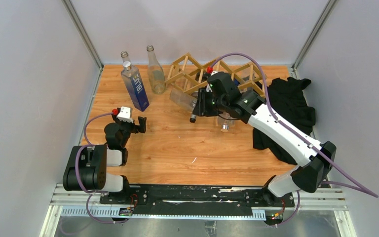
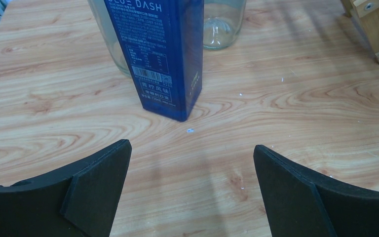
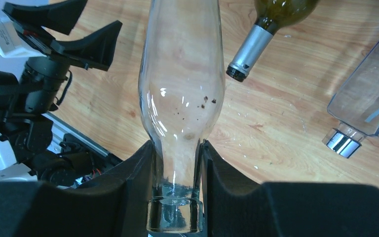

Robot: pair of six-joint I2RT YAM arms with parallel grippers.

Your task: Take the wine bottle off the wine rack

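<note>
The light wooden wine rack (image 1: 192,66) stands at the back middle of the table. My right gripper (image 1: 201,106) (image 3: 176,145) is shut on the neck of a clear glass bottle (image 3: 180,89), just above its lip. The bottle's body (image 1: 181,98) lies at the rack's front left; I cannot tell whether it still rests in a cell. A green wine bottle with a silver foil neck (image 3: 256,44) (image 1: 193,116) and a square clear bottle with a silver cap (image 3: 365,98) (image 1: 224,126) poke out of the rack beside it. My left gripper (image 1: 133,123) (image 2: 192,148) is open and empty.
A tall blue box-shaped bottle (image 1: 137,90) (image 2: 163,54) stands ahead of the left gripper. Two clear bottles (image 1: 156,74) (image 1: 125,57) stand beside and behind it. A black cloth (image 1: 291,108) lies at the right. Grey walls close in three sides.
</note>
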